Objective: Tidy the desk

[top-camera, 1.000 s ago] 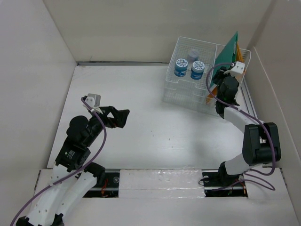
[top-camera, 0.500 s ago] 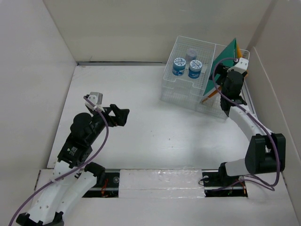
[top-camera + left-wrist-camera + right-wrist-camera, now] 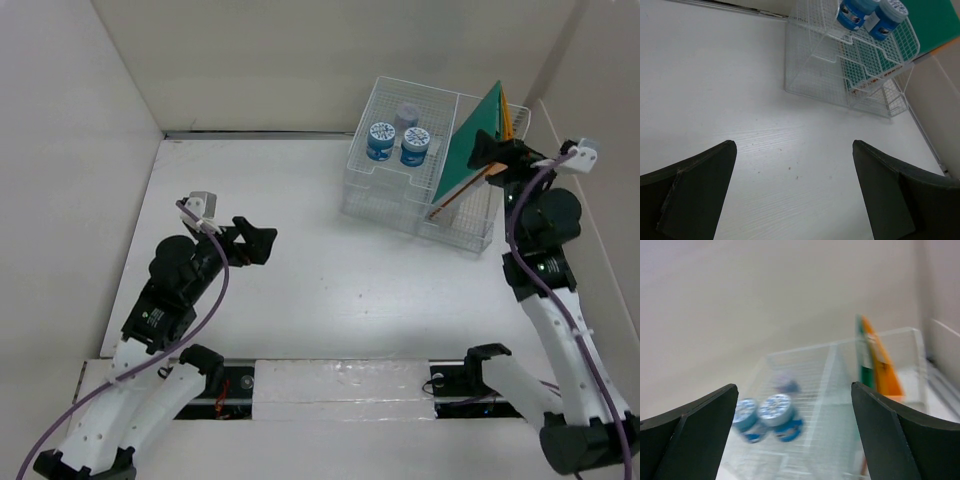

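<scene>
Since a second ago your right arm has swung back from the wire rack [image 3: 385, 205] and its elbow now sits out by the right wall. The right gripper [image 3: 483, 153] has let go: its jaws stand wide apart and empty, near the top edge of the green folder [image 3: 478, 140]. That folder leans tilted in the rack's right compartment with an orange one [image 3: 506, 110] against it. I judge it slants because the bay is wider than the two folders. The blue-lidded jars [image 3: 416, 146] stand upright in the left compartment, grouped so the small things stay together. The desk [image 3: 330, 270] spreads under both arms, with the rack at its far right corner. Your left gripper [image 3: 258, 243] hovers over the desk's left middle, jaws apart and holding nothing — likely parked clear of the right arm's work.
</scene>
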Tool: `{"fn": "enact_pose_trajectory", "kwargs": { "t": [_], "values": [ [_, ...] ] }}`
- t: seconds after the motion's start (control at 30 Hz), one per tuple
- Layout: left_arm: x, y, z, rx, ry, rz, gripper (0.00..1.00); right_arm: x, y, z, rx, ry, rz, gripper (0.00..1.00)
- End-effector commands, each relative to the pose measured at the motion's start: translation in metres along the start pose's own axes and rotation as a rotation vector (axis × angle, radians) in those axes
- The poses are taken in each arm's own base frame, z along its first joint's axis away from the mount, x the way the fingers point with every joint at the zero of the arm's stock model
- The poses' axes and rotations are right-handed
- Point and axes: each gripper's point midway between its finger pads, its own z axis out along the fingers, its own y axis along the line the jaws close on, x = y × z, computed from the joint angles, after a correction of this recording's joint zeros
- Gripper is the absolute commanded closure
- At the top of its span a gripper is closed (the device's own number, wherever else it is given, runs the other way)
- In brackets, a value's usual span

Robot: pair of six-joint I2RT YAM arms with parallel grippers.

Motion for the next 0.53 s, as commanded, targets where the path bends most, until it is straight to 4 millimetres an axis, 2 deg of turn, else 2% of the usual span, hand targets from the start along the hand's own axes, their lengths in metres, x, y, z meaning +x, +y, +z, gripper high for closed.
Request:
{"fn": "enact_pose_trajectory", "kwargs": {
  "t": [0.0, 0.03, 0.1, 0.13, 0.17, 0.2, 0.27, 0.3, 0.37, 0.43, 0.5],
  "values": [
    [-0.039, -0.030, -0.010, 0.104, -0.099, -0.030, 0.01, 0.000, 0.052, -0.037, -0.251, 0.053, 0.060, 0.00],
    [-0.045, -0.034, -0.013, 0.120, -0.113, -0.036, 0.01, 0.014, 0.078, -0.055, -0.417, 0.114, 0.069, 0.00],
    [-0.050, -0.041, -0.017, 0.152, -0.127, -0.044, 0.01, 0.018, 0.117, -0.090, -0.645, 0.159, 0.125, 0.00],
    [-0.053, -0.044, -0.019, 0.163, -0.137, -0.052, 0.01, 0.032, 0.138, -0.116, -0.818, 0.209, 0.142, 0.00],
    [-0.055, -0.046, -0.022, 0.176, -0.147, -0.054, 0.01, 0.037, 0.151, -0.134, -0.916, 0.234, 0.155, 0.00],
    [-0.055, -0.047, -0.025, 0.183, -0.157, -0.065, 0.01, 0.049, 0.169, -0.164, -1.062, 0.300, 0.176, 0.00],
    [-0.053, -0.046, -0.026, 0.186, -0.160, -0.074, 0.01, 0.065, 0.182, -0.191, -1.165, 0.372, 0.178, 0.00],
    [-0.054, -0.046, -0.029, 0.191, -0.175, -0.078, 0.01, 0.072, 0.192, -0.212, -1.239, 0.403, 0.162, 0.00],
    [-0.050, -0.047, -0.032, 0.207, -0.177, -0.087, 0.01, 0.094, 0.191, -0.227, -1.229, 0.491, 0.130, 0.00],
    [-0.043, -0.046, -0.030, 0.211, -0.166, -0.098, 0.01, 0.104, 0.190, -0.241, -1.213, 0.512, 0.092, 0.00],
    [-0.041, -0.043, -0.027, 0.195, -0.157, -0.107, 0.01, 0.106, 0.187, -0.245, -1.187, 0.510, 0.078, 0.00]
  ]
}}
